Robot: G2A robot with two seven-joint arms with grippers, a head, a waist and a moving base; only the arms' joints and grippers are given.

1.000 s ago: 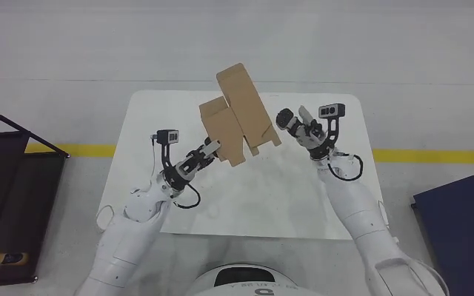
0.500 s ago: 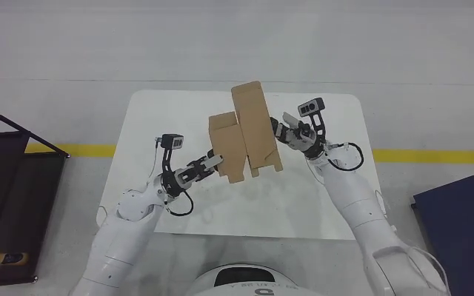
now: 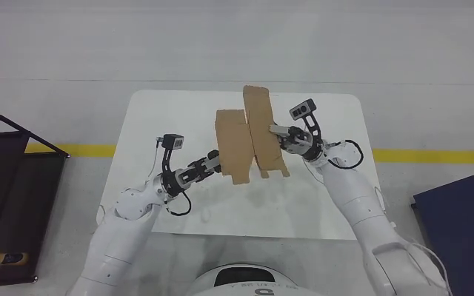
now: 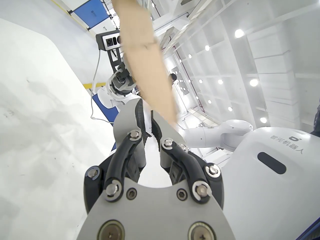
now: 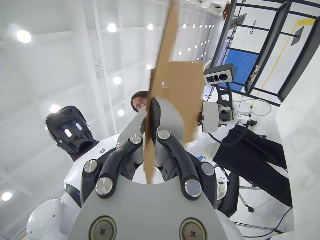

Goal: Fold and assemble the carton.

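Clamps the carton (image 3: pixel 241 144) at its 3 o'clock edge in the right hand (image 3: pixel 272 132). Holds the empty left hand beside its 9 o'clock edge, above the bench (image 3: pixel 148 148).

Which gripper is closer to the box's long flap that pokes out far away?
Right. The right gripper pinches the carton right beside that flap; the left gripper is near the opposite edge, farther from it.
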